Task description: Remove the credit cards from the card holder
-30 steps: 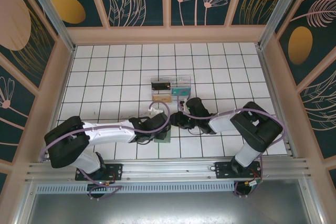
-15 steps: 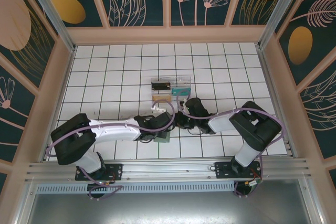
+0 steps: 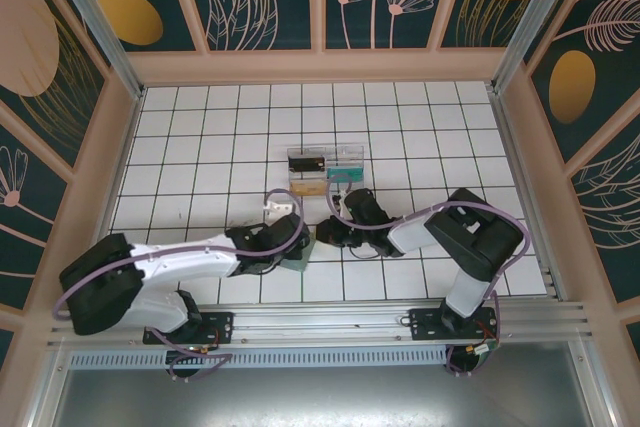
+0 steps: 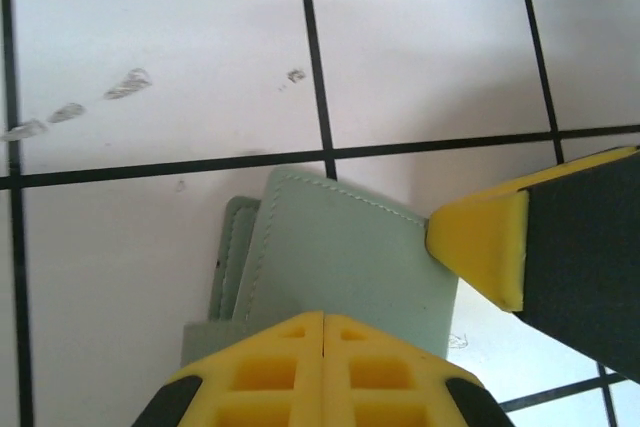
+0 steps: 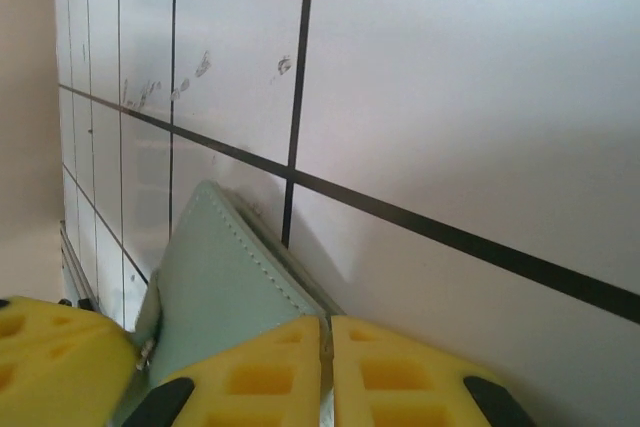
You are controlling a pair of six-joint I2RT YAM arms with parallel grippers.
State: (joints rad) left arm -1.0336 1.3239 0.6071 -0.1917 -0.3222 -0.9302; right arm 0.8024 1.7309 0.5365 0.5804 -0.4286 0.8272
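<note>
Fingers of the left gripper [image 4: 323,332] are pressed together over the near edge of the card holder [image 4: 340,267], which lies on the tiled table [image 4: 420,57] between both arms, near the clear tray [image 3: 350,157]. The right gripper [image 5: 327,332] pinches its tilted flap from the other side.

White tabletop [image 3: 200,147] with black grid lines, between teal floral wall panels [image 3: 270,7] (pale wooden frames [image 3: 320,67]).

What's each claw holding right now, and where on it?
Both are shut on the card holder: left claw pinching one edge, right claw at a corner.
</note>
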